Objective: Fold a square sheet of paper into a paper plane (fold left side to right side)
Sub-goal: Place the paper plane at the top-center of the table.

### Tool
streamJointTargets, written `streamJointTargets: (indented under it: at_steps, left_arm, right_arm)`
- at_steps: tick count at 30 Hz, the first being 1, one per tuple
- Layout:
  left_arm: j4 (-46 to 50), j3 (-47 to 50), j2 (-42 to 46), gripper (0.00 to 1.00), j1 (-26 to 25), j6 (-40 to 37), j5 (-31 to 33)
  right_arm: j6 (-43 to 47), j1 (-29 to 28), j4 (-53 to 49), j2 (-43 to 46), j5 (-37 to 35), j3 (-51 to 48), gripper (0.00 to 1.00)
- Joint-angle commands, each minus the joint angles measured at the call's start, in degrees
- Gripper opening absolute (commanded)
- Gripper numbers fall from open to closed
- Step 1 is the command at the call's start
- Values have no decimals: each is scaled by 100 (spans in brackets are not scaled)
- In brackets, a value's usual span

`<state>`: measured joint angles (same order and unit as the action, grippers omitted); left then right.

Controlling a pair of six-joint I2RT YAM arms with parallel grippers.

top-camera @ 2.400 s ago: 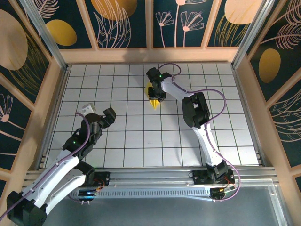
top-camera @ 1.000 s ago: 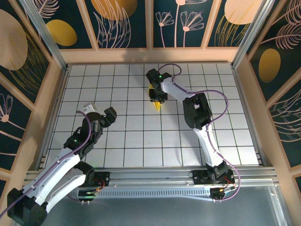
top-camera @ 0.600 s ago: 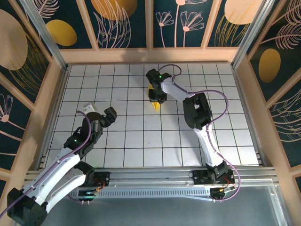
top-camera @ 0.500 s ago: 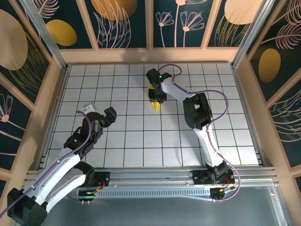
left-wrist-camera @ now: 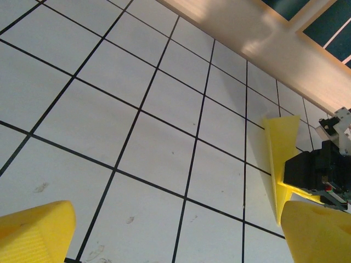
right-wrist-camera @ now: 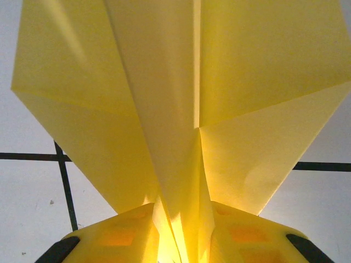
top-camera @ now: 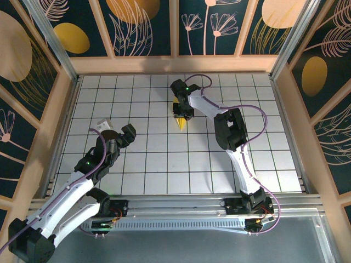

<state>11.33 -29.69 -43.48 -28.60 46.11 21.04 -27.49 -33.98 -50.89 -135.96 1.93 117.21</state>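
The left gripper [top-camera: 115, 130] is being held above the left middle of the table [top-camera: 159, 164]. Its jaws are being held spread wide, with nothing between them. In the left wrist view its yellow fingers [left-wrist-camera: 34, 233] are being shown at the two lower corners, with bare white tiles and black grid lines of the table lying between.

The plane [top-camera: 181, 123] is being held over the far middle of the table. It is a narrow yellow dart whose pointed tip is being aimed toward the table's near edge, where the arm bases are bolted. Whether the tip is being rested on the table cannot be told.

The right gripper [top-camera: 184, 113] is being reached across from the table's near right to its far middle, and its jaws are being held part open around the plane's centre fold. In the right wrist view the folded layers along the centre crease are being shown between the yellow pads [right-wrist-camera: 247, 235]. The two wings are being fanned out to either side above the table's grid.
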Motion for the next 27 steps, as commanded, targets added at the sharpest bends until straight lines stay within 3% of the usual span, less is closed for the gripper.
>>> streamJointTargets:
  at_steps: [1,13,20,27]
  left_arm:
    - [-52,-219,-41,96,31,17,1]
    - [-96,-543,-272,99,30,-227,149]
    - [-65,-712,-422,99,54,-279,569]
    - [-429,-880,-347,99,323,-495,1026]
  right_arm:
    - [65,-82,-183,562,-99,-29,29]
    - [429,-214,66,2002,-570,-869,50]
    - [797,-124,883,3624,-1140,-2355,74]
    - [999,592,2016,5320,-1113,-4249,86]
